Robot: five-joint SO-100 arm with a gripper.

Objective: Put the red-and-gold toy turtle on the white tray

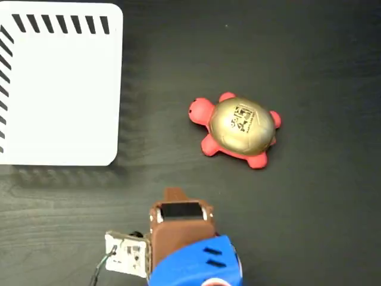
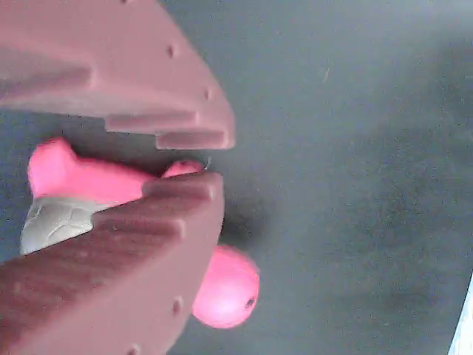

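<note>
Right of centre in the fixed view, the squishy red-and-gold toy turtle point(image 1: 238, 126) with its shiny logo-printed shell sits on the dark table point(image 1: 309, 226), clear of the upper-left flat white plastic tray point(image 1: 65, 95); the brown two-finger gripper point(image 2: 218, 159), narrowly parted, holds nothing

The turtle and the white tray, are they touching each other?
Apart. The fixed view shows a wide strip of bare dark table between the turtle and the right edge of the tray.
</note>
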